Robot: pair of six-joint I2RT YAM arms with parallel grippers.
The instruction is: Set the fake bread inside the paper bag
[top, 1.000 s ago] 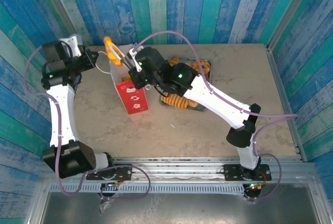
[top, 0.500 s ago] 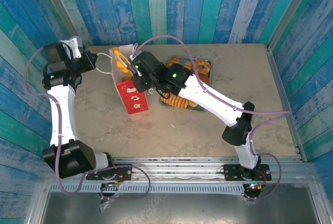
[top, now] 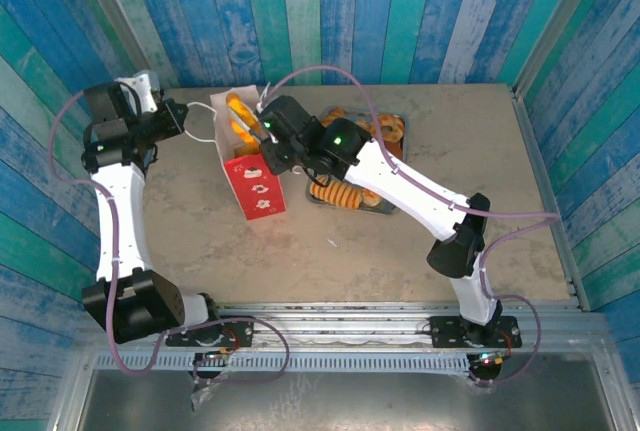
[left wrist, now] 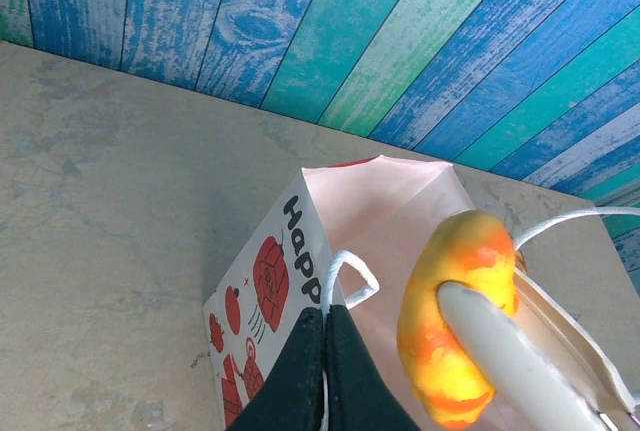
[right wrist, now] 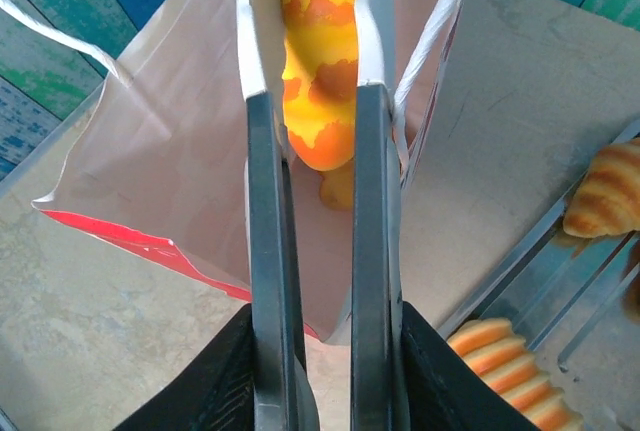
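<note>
The paper bag (top: 258, 189) stands upright, white with a red lower panel, left of the tray. My left gripper (top: 188, 123) is shut on its white cord handle (left wrist: 345, 276), holding that side of the mouth open; the black fingers (left wrist: 300, 371) meet on the cord. My right gripper (top: 244, 121) is opening around a yellow-orange fake bread (right wrist: 320, 101) and reaches into the bag's mouth. That bread (left wrist: 455, 321) hangs inside the white interior, above another piece (right wrist: 340, 187) lying at the bottom. More fake bread (top: 345, 194) lies on the tray.
The grey metal tray (top: 385, 209) sits right of the bag with a croissant (right wrist: 605, 201) and a ridged loaf (right wrist: 510, 366) on it. Blue-green plank walls close the table's back and sides. Bare tabletop (top: 420, 261) lies in front.
My right gripper has carried the bread from above the bag's rim down into its mouth. The left gripper has kept its hold on the cord handle.
</note>
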